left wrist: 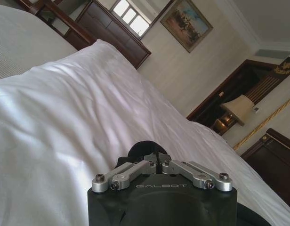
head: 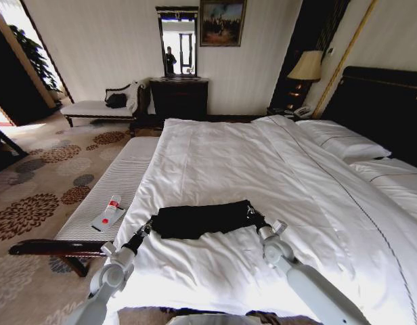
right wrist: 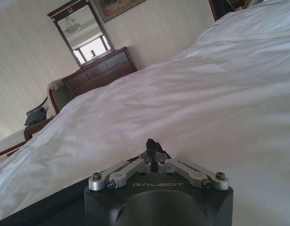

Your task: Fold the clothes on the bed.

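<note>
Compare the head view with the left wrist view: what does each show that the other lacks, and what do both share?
Head view alone: the folded black T-shirt with the left claw and right claw shut on its two ends, and the striped bench.

Left wrist view alone: the left claw's closed fingers seen close from behind.

Both: the white bed, the painting, the lamp.

The black T-shirt (head: 198,219) lies on the bed (head: 262,162) near its foot edge, folded into a long, narrow band running along the bed's length. Its cloth is slightly rumpled, flat against the white cover. The bed is very large, with white sheets, white pillows and a tall dark headboard.
</note>
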